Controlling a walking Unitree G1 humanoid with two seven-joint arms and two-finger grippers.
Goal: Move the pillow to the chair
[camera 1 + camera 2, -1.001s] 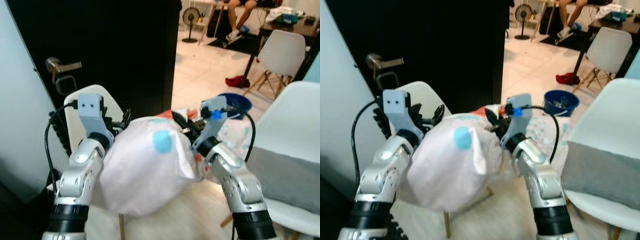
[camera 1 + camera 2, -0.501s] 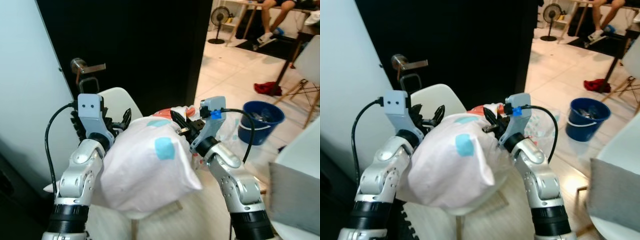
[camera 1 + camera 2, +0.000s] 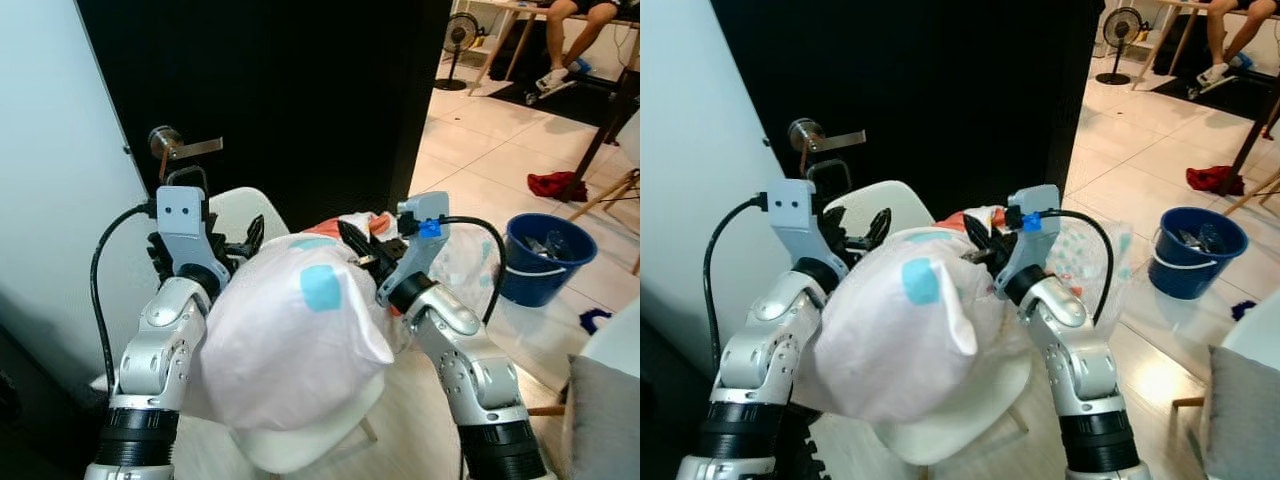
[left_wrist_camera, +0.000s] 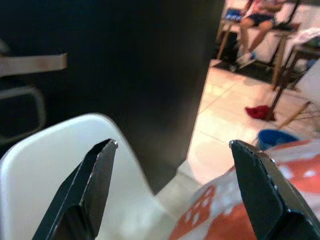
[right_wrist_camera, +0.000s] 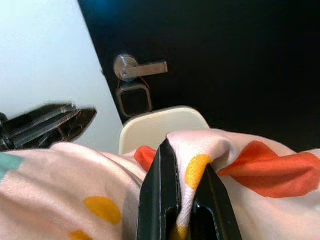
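From the head views, the pillow (image 3: 295,335) hangs in the air between the two arms, just above the seat of the white chair (image 3: 300,445), whose rounded back rises behind it toward the dark door (image 3: 290,90). The drop that matters is straight down: the seat's front edge shows right under the pillow's lower bulge, so the bundle seems already over its target, long axis running across from arm to arm. The left gripper (image 3: 243,238) rests against the pillow's far left side near the chair back, and the right gripper (image 3: 362,256) bites the cloth at the pillow's upper right; both arms are about equally near. The pillow is soft, pale pinkish fabric with teal patches, slumped and wrinkled; the chair is a smooth hard shell. A blue bucket (image 3: 545,258) stands on the tiled floor well off to the right, and a seated person's legs (image 3: 560,45) show in the far room. In the left wrist view, the fingers (image 4: 92,187) are spread wide with nothing between them, the chair back and an orange-printed cloth edge beyond. In the right wrist view, the fingers (image 5: 160,195) are clenched tight on a fold of the pillow, orange and yellow spots on the cloth, with the door handle (image 5: 137,68) ahead.
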